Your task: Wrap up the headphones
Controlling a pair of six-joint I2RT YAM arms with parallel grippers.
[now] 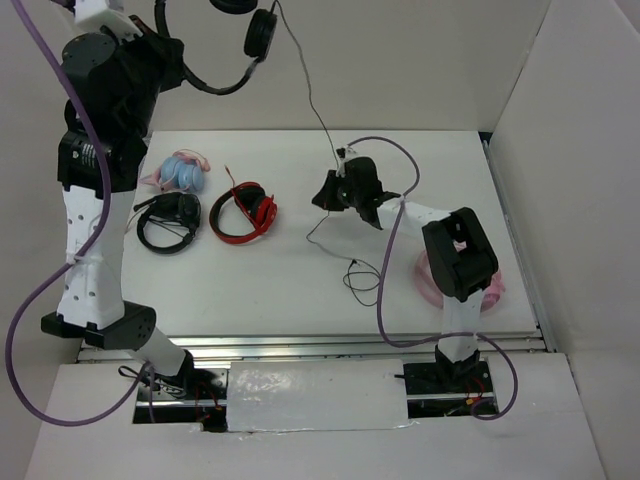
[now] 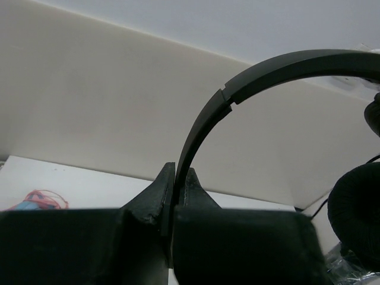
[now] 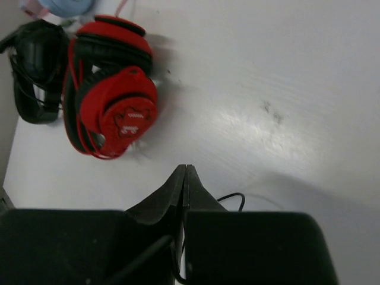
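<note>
While raised left jaws clamp the headphones' [image 1: 258,35] headband [image 2: 203,122], low right jaws pinch the cable [image 1: 312,103].

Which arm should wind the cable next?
Right. The right gripper is shut on the cable, which runs up to the headphones; the left gripper is clamped on their headband, holding them aloft.

Headphones [image 2: 285,66] matt black plastic; red headphones [image 3: 119,110] glossy; table [image 3: 267,71] smooth white.
</note>
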